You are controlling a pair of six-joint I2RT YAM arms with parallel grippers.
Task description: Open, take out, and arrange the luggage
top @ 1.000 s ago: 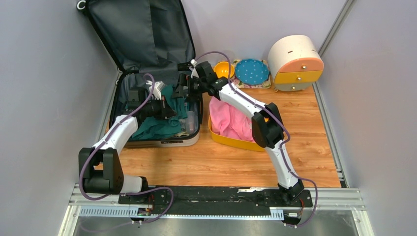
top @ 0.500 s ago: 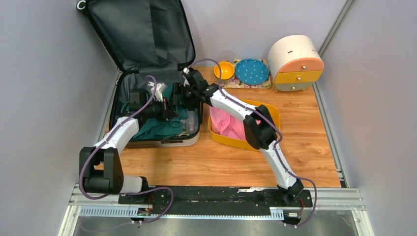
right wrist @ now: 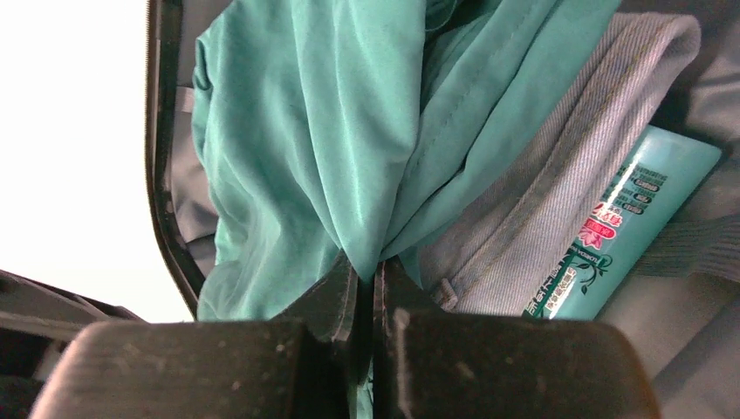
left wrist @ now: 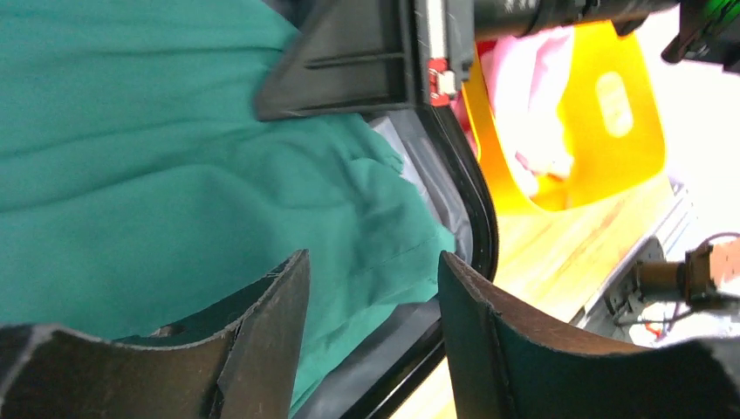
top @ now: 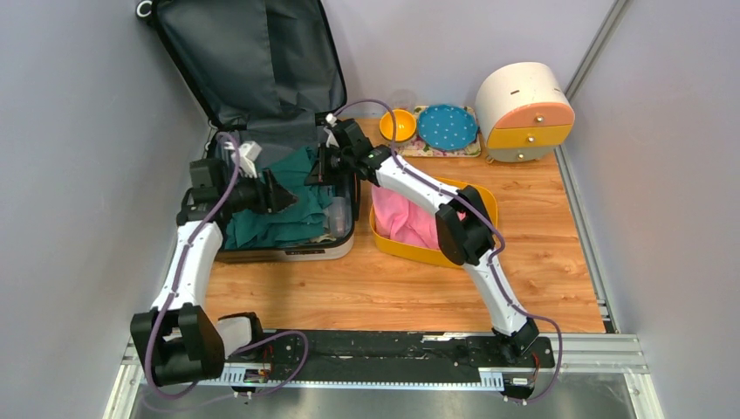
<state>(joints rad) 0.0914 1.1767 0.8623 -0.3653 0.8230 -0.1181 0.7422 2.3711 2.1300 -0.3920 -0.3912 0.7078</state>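
The luggage (top: 288, 251) lies open at the back left, its dark-lined lid (top: 253, 52) propped against the wall. A teal-green garment (top: 279, 220) fills the lower half. My right gripper (top: 323, 170) reaches in from the right and is shut on a bunched fold of that garment (right wrist: 332, 131); its fingertips (right wrist: 366, 266) pinch the cloth. My left gripper (top: 276, 192) hovers over the garment's left part, open with nothing between its fingers (left wrist: 371, 257). Under the garment (left wrist: 131, 175) lie a grey denim piece (right wrist: 541, 192) and a teal tube (right wrist: 628, 227).
A yellow bin (top: 429, 254) with pink cloth (top: 406, 218) sits right of the suitcase. At the back stand an orange bowl (top: 397, 124), a blue dotted plate (top: 447, 127) and a round cream-and-orange drawer box (top: 524, 109). Grey walls close in on both sides.
My left gripper has opened, let go of the green garment and drawn back to the left. My right gripper has dropped into the suitcase and shut on the garment.
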